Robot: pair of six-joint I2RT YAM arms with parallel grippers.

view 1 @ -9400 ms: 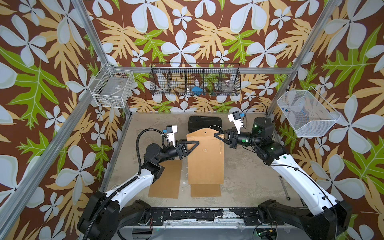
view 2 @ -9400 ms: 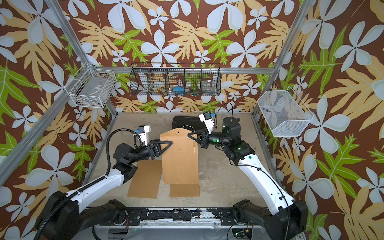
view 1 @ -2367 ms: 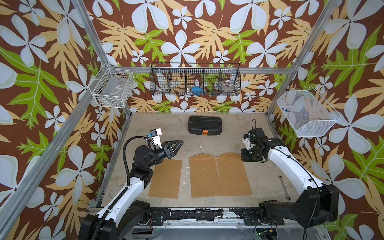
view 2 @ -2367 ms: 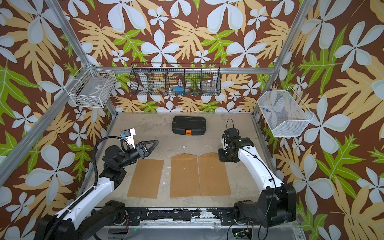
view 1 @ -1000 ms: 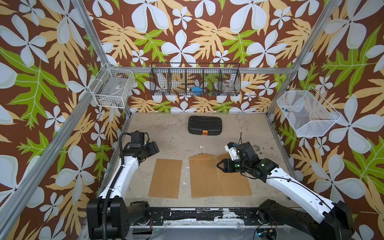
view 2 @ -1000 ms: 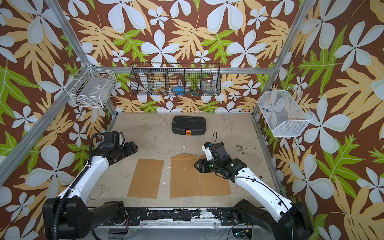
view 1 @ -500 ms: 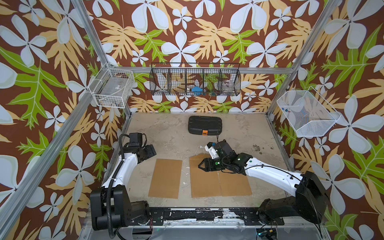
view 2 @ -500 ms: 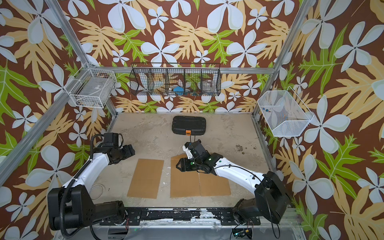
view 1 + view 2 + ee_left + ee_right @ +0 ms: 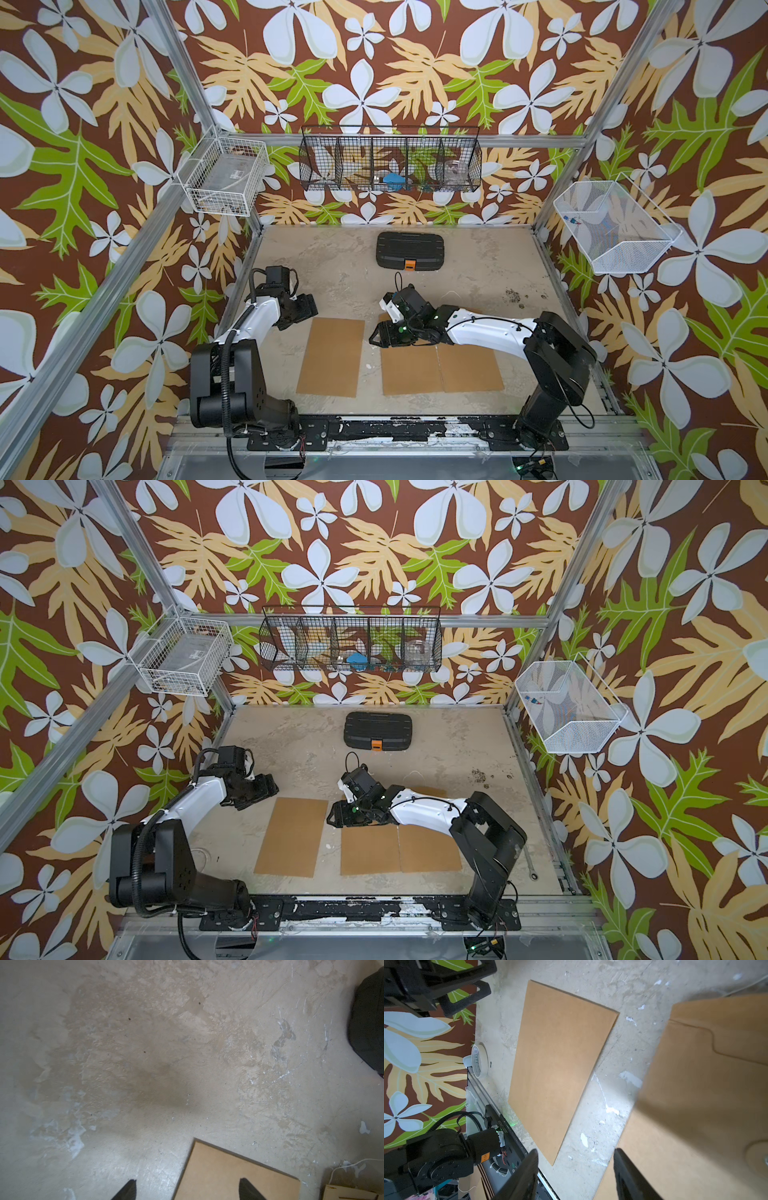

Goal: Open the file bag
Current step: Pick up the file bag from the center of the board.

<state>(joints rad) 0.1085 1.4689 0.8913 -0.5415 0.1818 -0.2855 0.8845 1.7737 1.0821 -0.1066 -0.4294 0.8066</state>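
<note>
Three brown file bags lie flat side by side on the table. They are the left file bag (image 9: 330,355) (image 9: 560,1064), the middle file bag (image 9: 409,370) (image 9: 695,1105) and the right file bag (image 9: 469,368). The middle one shows a flap seam and a round clasp disc in the right wrist view. My right arm lies low across the far ends of the middle and right bags. My right gripper (image 9: 376,337) (image 9: 575,1167) is open over the gap between the left and middle bags. My left gripper (image 9: 308,311) (image 9: 188,1188) is open and empty above the left bag's far corner (image 9: 228,1174).
A black case (image 9: 410,251) sits at the back centre. A black wire basket (image 9: 390,164) hangs on the rear wall, with white baskets (image 9: 226,176) (image 9: 611,226) on the side walls. A tape roll (image 9: 479,1061) lies at the left edge and a wrench (image 9: 530,864) at the right.
My right arm has swung left and low across the bags, taking its gripper from the right bag to the middle bag's left edge. The left gripper moved a long way down and left toward the left bag's far corner.
</note>
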